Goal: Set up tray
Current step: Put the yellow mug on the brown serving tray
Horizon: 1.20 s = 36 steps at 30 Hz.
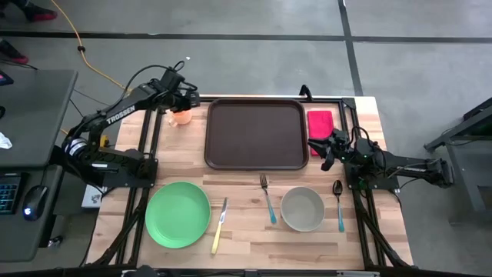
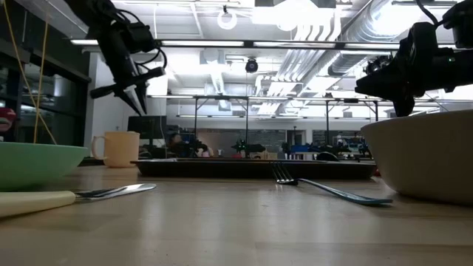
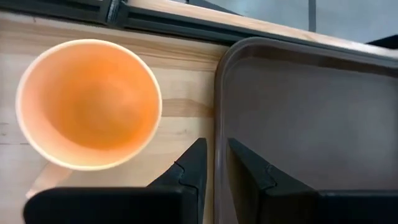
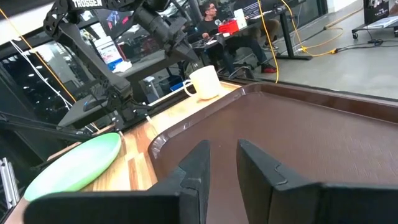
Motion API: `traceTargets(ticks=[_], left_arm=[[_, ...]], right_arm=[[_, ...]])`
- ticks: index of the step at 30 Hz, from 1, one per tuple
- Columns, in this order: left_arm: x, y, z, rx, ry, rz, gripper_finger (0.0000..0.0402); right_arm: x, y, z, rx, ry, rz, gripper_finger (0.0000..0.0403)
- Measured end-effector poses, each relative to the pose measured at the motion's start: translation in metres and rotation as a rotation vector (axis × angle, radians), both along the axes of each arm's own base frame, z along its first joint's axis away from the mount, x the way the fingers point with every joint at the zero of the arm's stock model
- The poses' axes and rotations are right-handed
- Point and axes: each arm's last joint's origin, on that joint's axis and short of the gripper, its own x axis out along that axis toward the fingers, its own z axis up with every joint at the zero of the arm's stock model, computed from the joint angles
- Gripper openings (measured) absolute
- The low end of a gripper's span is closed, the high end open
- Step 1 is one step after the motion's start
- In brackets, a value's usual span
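Tray: dark brown, rectangular, rounded corners, raised rim; lies flat at the far middle of the worktop, long axis running left to right.
Left end effector: above the tray's left rim, fingers a narrow gap apart, holding nothing.
Right end effector: over the tray's right edge, fingers a narrow gap apart, holding nothing.
Cup: just off the tray's far left corner; orange inside in the left wrist view.
Red napkin: beside the tray's right edge.
Near row: green plate, knife, fork, bowl, spoon.
Worktop: pale wood planks.
Room: grey floor in the high view; the low view alone shows ceiling lights and ducts; the right wrist view alone shows a seated person.
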Motion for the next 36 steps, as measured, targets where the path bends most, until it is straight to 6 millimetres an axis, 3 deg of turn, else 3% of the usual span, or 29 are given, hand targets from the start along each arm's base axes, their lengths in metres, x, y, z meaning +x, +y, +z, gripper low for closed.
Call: traceTargets(ticks=[10, 18, 36], left_arm=[[0.011, -0.010, 0.000, 0.041, 0.051, -0.052, 0.0092], [0.005, -0.012, -0.004, 0.020, 0.134, 0.036, 0.0092], [0.006, -0.012, -0.008, -0.009, 0.163, 0.017, 0.0092]], right_arm=[[0.000, 0.000, -0.001, 0.013, 0.009, -0.001, 0.0057], [0.000, 0.000, -0.002, 0.028, 0.011, 0.000, 0.0057], [0.000, 0.000, -0.002, 0.022, 0.018, 0.000, 0.0057]])
